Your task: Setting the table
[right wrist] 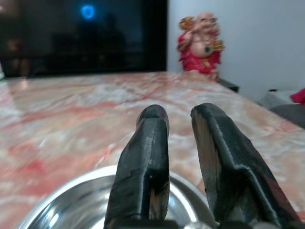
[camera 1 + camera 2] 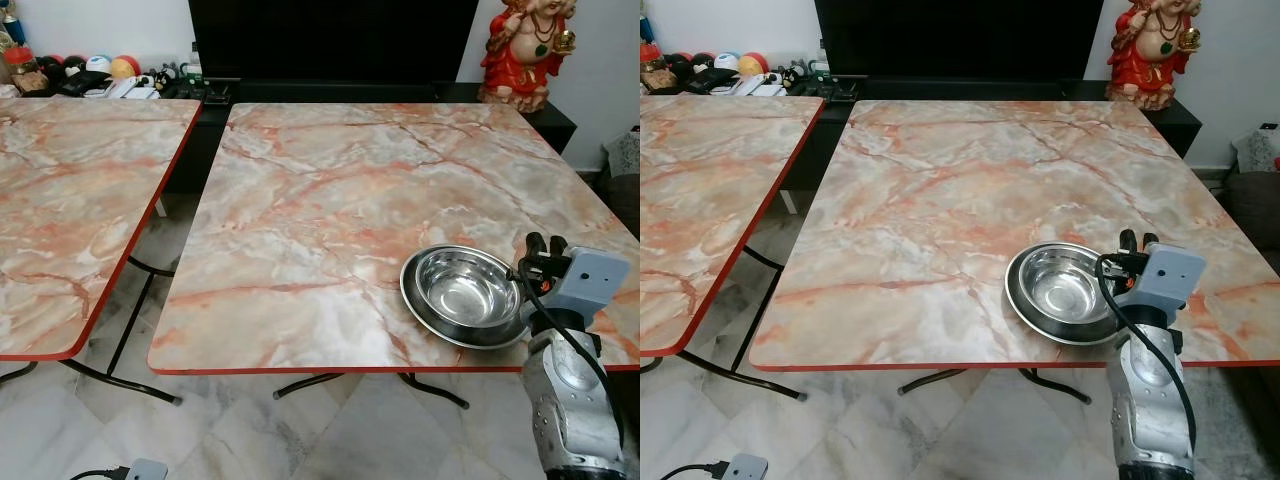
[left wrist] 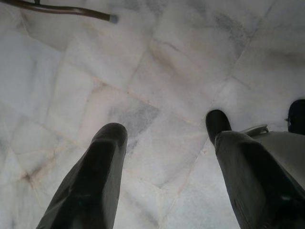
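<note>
Polished steel, the bowl (image 2: 468, 288) nested in its plate (image 2: 425, 313) near the marble worktop (image 2: 330, 200) front-right corner is looking light, rigid and slippery, best pinched at the thin rim, where the right tool (image 1: 181, 125) is hovering with fingers slightly parted, gripping nothing.

Pink-marbled table (image 2: 330, 200), silver bowl (image 2: 466, 288)

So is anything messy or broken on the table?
Nothing looks spilled or broken. The steel bowl sits upright in a steel plate near the table front edge, with the right gripper at its rim.
</note>
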Motion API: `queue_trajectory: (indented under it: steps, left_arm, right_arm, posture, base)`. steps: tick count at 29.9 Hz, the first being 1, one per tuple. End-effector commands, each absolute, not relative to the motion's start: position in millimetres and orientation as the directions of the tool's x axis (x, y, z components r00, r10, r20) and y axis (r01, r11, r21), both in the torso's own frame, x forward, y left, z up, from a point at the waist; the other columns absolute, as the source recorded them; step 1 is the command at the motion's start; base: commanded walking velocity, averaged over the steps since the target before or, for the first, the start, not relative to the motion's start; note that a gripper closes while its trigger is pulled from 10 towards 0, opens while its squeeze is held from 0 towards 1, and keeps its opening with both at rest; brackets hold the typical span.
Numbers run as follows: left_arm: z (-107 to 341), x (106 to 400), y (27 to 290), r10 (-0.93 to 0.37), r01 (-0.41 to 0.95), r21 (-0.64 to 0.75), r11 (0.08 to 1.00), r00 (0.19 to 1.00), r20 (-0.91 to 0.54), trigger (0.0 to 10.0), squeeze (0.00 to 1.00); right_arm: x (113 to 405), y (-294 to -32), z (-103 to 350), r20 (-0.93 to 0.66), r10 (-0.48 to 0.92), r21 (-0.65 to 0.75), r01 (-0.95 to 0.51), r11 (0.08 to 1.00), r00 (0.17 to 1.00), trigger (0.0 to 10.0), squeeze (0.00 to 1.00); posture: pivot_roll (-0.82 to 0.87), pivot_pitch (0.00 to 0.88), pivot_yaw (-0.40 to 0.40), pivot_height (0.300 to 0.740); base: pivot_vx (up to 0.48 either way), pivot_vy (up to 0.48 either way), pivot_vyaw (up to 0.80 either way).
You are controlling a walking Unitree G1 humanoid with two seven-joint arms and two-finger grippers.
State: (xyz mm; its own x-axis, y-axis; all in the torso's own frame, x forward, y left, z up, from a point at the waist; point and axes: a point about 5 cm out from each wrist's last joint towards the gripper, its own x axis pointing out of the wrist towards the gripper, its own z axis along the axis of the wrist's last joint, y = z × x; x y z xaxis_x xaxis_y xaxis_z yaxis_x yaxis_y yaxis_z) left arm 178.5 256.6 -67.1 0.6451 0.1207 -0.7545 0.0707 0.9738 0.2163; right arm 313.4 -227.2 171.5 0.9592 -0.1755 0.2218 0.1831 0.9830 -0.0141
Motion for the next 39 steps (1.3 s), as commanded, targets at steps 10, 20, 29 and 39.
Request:
queue_trajectory:
  steps: [10,20,29,39]
  left_arm:
    - [-66,177,262,0.138,0.023,0.201,0.979,0.649,-0.748,10.0,0.0]
    - [-67,180,255,0.117,0.031,0.179,0.983,0.65,-0.751,10.0,0.0]
    - [-67,183,250,0.098,0.053,0.173,0.984,0.651,-0.753,10.0,0.0]
    - [-66,185,251,0.1,0.048,0.173,0.984,0.656,-0.748,10.0,0.0]
  right_arm:
    - [310,-190,159,0.192,-0.002,-0.062,0.014,0.998,0.981,10.0,0.0]
    - [309,-188,158,0.201,-0.011,-0.03,0.018,0.999,0.98,10.0,0.0]
    - [308,-184,153,0.176,-0.026,-0.007,0.028,1.0,0.984,10.0,0.0]
    - [310,-176,156,0.195,0.012,-0.019,-0.008,1.0,0.981,10.0,0.0]
  posture:
    - [-0.04,0.054,-0.009,0.74]
    - [-0.03,0.031,0.001,0.74]
    - [-0.04,0.029,0.004,0.74]
    - [-0.03,0.046,0.003,0.74]
  base:
    - [0.0,0.0,0.0]
    - [0.0,0.032,0.52]
    - [0.0,0.467,0.0]
    - [0.0,0.48,0.0]
